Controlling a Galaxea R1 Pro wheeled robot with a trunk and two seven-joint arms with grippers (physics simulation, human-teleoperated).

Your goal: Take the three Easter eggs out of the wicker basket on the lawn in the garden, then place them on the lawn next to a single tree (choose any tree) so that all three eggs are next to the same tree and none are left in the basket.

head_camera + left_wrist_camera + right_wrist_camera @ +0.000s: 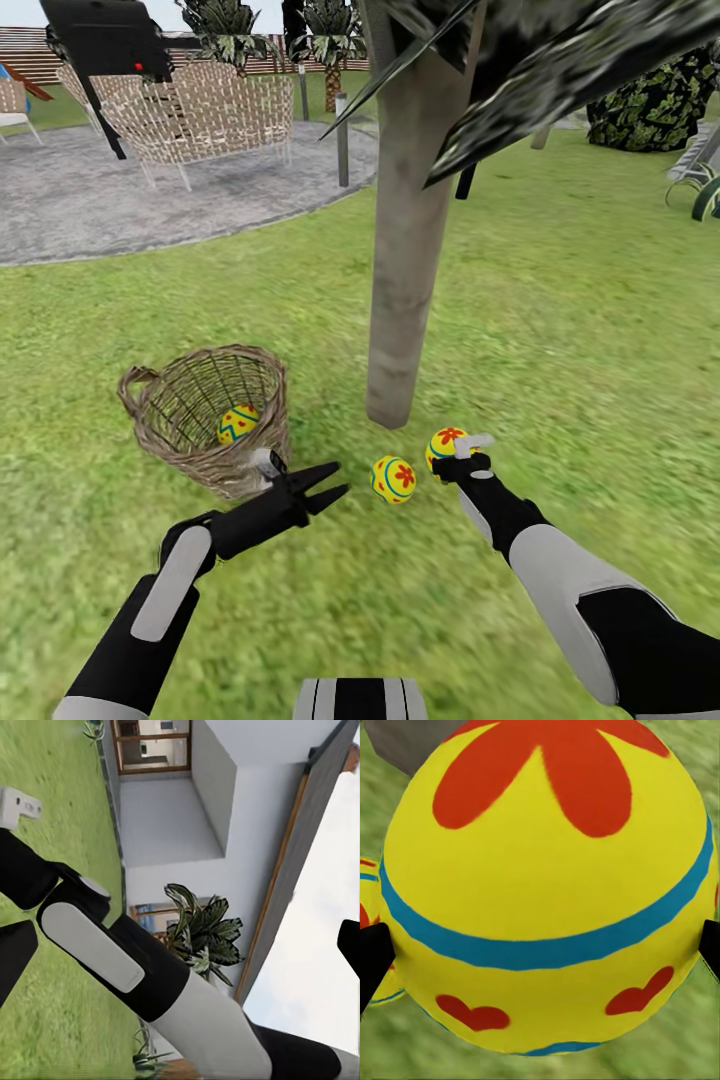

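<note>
My right pincer (462, 452) reaches low, arm outstretched, jaws closed around an egg (443, 447) by the tree trunk (405, 260) — left pincer (322, 487) spread, empty, beside the basket (205, 415).

One egg (238, 424) lies in the basket (205, 418), behind the left gripper (325, 486). Another egg (394, 479) sits between both grippers. The third egg (444, 447) touches the right gripper (468, 452), the tree (408, 240) behind it.
</note>
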